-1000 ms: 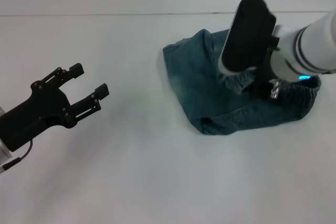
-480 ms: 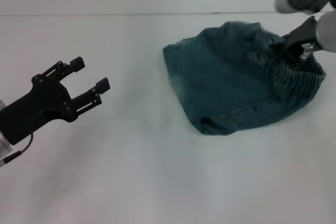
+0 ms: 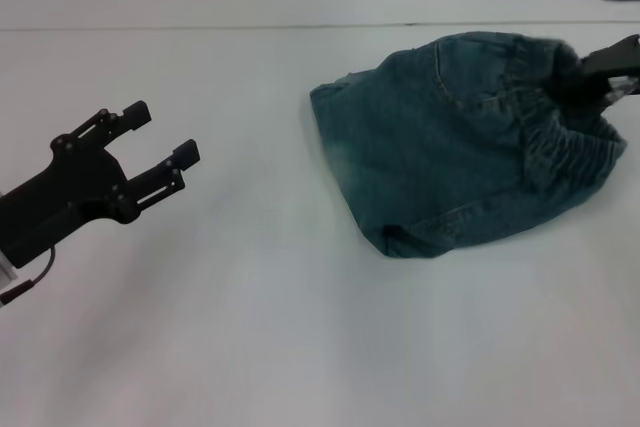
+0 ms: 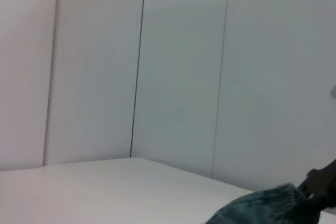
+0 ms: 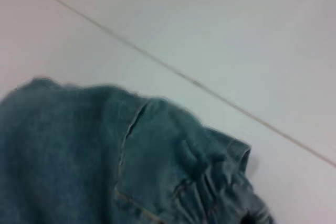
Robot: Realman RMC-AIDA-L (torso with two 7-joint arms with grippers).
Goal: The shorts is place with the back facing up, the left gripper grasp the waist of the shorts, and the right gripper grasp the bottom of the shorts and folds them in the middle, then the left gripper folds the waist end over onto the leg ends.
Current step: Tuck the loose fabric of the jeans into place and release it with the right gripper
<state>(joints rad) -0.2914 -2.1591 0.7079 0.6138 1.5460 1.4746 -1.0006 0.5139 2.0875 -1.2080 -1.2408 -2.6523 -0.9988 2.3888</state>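
Since the previous moments, the right gripper (image 3: 600, 72) has been drawn out to the right edge of the head view, and the white forearm that covered the cloth a second ago is gone from over it. With it the waist (image 3: 560, 137) has been pulled outward to the right, so more of the shorts (image 3: 450, 152) is now laid bare. The left gripper (image 3: 150, 142) has shifted only slightly, toward the left.

The shorts are bunched on the right half of the white table (image 3: 250, 327), their long axis running across the view. The ruffled waist is turned to the right, and a stitched hem (image 3: 440, 232) lies along the near edge. A pocket seam (image 5: 128, 129) is seen in the right wrist view.

The right gripper is closed on the waist, a pinch of cloth held at its tips. The left gripper hangs well apart at the left with its studded fingers spread wide and nothing between them.

A pale panelled wall (image 4: 178, 77) is seen behind the table
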